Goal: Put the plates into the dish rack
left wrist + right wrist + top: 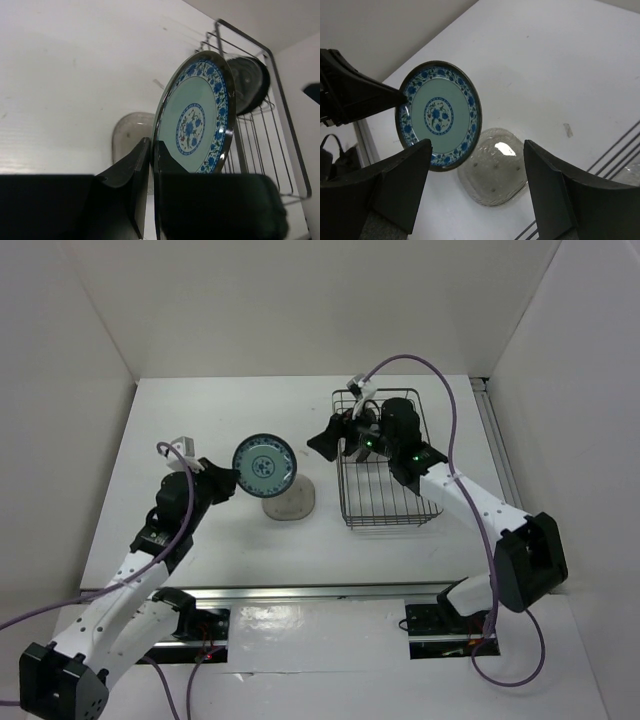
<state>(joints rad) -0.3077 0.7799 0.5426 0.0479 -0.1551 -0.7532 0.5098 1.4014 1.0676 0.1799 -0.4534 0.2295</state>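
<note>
The dish rack [385, 508] already has a black plate [250, 85] standing in it, and a cloudy beige plate [290, 505] lies flat on the table, so the blue patterned plate [263, 465] looks mid-carry. It is tilted face-up in the air left of the rack, its rim pinched in the narrowed left gripper [150, 152]. The right gripper [335, 437] waits wide and empty at the rack's left edge, so next probably comes a steady handover or slotting between prongs.
</note>
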